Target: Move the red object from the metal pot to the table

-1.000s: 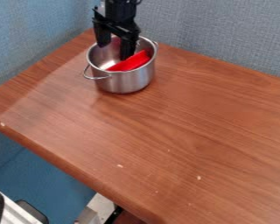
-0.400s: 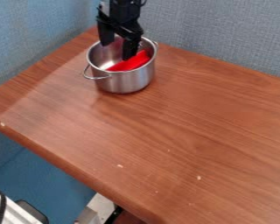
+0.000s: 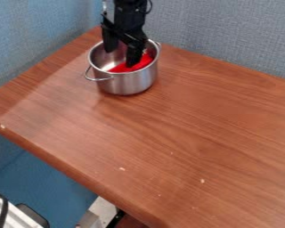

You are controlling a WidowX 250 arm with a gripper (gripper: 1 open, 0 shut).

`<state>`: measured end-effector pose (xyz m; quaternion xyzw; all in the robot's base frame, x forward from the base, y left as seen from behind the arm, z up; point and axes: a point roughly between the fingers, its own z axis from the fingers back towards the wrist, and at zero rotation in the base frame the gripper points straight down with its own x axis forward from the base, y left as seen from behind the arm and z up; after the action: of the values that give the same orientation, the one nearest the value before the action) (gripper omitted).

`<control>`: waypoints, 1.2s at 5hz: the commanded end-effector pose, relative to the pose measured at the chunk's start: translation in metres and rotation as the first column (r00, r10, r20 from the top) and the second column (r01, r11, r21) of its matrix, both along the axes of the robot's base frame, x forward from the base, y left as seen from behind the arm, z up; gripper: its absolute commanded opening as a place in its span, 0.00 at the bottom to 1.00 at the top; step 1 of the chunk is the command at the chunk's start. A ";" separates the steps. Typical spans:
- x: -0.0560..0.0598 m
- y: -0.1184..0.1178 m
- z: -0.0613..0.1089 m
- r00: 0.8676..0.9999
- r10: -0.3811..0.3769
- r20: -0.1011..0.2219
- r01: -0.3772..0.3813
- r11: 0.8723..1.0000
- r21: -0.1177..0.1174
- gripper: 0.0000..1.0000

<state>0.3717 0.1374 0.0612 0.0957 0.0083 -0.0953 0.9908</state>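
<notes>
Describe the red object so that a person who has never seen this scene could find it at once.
Look at the far left corner of the reddish-brown wooden table, where a small shiny metal pot stands near the blue wall. The red object lies inside this pot, just under the black gripper, which stands open in the pot's mouth. It is the only bright red thing in the scene.

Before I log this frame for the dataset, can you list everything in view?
metal pot: one, shiny silver, far left corner of the table, no lid.
red object: one, bright red, inside the pot, partly hidden by the gripper.
table: one, reddish-brown wood grain, fills most of the view.
wall: blue-grey, behind the table.
gripper: one, black, pointing down into the pot over the red object, jaws open.
</notes>
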 end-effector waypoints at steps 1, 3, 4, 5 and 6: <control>0.004 0.001 0.010 1.000 -0.016 0.025 0.015 1.000 0.025 1.00; 0.003 -0.001 0.001 1.000 -0.021 0.015 0.020 1.000 0.012 1.00; 0.002 -0.002 -0.004 1.000 -0.023 0.009 0.023 1.000 0.003 0.00; 0.002 -0.002 0.002 0.999 -0.019 0.026 0.018 1.000 0.006 0.00; 0.003 -0.002 0.020 0.997 -0.016 0.074 0.014 1.000 0.025 0.00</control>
<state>0.3686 0.1337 0.0461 0.0899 0.0149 -0.1002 0.9908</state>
